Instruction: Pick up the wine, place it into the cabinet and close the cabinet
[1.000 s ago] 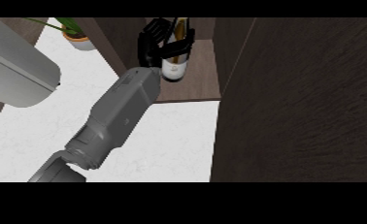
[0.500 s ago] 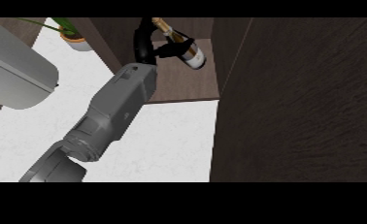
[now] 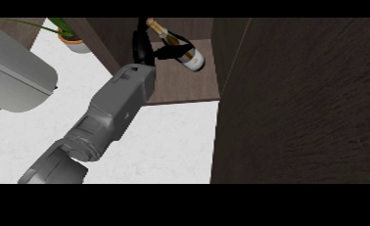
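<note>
Left hand [image 3: 153, 50] curled around tilted wine bottle [image 3: 182, 50], inside open cabinet [image 3: 186, 87] above its shelf, near the back edge. Potted plant [image 3: 71, 40] at countertop's far left corner.

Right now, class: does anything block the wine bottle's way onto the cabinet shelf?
Nothing visible does. The hand holds the bottle, tilted, already inside the cabinet, over the bare shelf. The open door stands to the right, clear of the bottle. The plant sits outside, at the left.
</note>
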